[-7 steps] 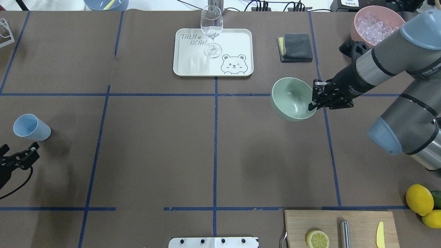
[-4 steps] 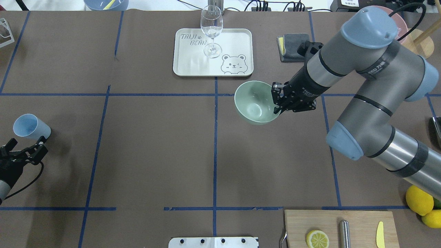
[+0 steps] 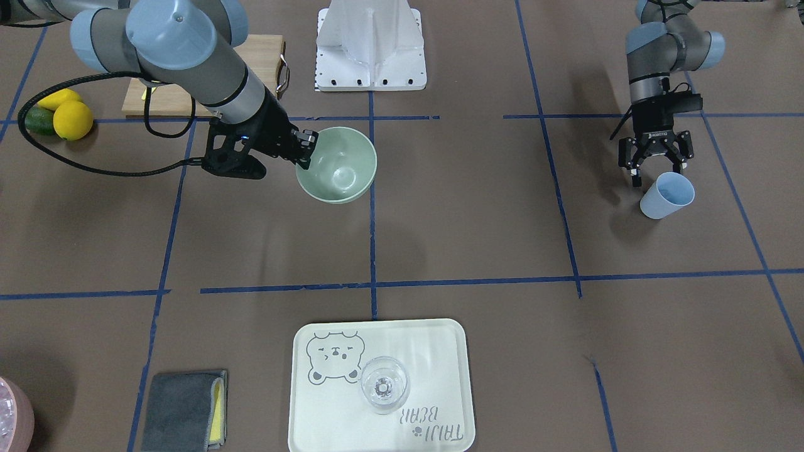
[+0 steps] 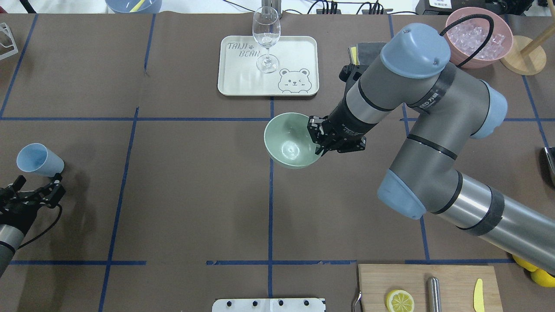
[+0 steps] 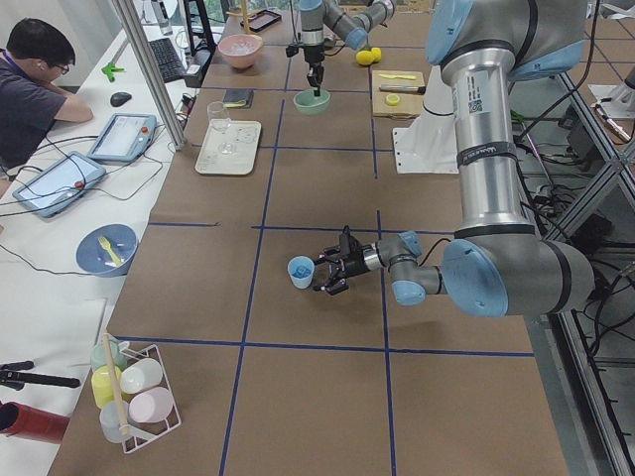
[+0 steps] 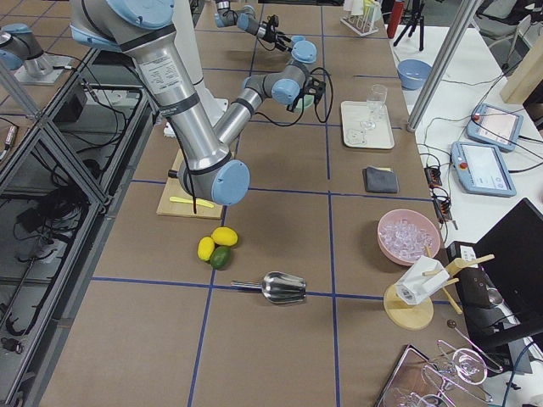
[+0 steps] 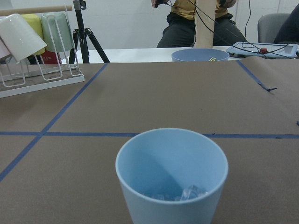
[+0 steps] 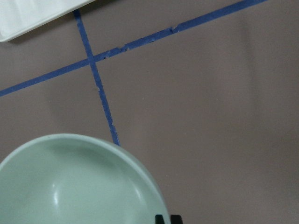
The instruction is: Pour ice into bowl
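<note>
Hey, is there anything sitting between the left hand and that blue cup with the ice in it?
Nothing visible does. The open left hand sits just short of the light blue cup, with only bare brown table between them. The left wrist view looks straight at the cup, with ice in its bottom, unobstructed.

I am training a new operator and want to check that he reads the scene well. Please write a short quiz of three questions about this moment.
1. True or false: the right gripper grips the green bowl by its rim.
2. Where does the wine glass stand? A) on the cutting board B) on the tray C) in the pink container
3. Fill in: the light blue cup in front of the left gripper has some ____ at its bottom.

Key: 1 true; 2 B; 3 ice.
</note>
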Controlling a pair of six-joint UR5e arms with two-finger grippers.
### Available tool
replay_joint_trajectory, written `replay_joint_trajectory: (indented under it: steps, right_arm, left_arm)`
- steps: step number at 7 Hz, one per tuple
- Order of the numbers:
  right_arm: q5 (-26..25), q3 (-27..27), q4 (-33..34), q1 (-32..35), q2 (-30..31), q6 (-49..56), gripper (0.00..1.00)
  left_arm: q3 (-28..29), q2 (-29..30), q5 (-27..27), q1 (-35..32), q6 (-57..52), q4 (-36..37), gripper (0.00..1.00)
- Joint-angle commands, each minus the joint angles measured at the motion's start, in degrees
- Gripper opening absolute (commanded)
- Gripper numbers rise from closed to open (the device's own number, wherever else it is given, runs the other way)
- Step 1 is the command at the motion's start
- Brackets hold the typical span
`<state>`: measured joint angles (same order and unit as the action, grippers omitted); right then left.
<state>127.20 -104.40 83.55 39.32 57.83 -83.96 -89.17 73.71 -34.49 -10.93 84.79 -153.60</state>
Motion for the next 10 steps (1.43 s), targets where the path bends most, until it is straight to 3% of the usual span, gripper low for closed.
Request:
replay_joint_trajectory:
  steps: [1,10]
  right_arm:
    - [-1.7,1.2,0.0,-1.6,-1.6,-0.8,0.00]
    - [-5.3,2.8,0.0,-4.8,-3.1,-1.3,0.00]
  left_arm:
    - [2.2,1.7,-0.1,-0.8,0.0,-0.1,0.99]
    - [4.3,5.7,-3.7,-9.0,-3.1,0.1,0.99]
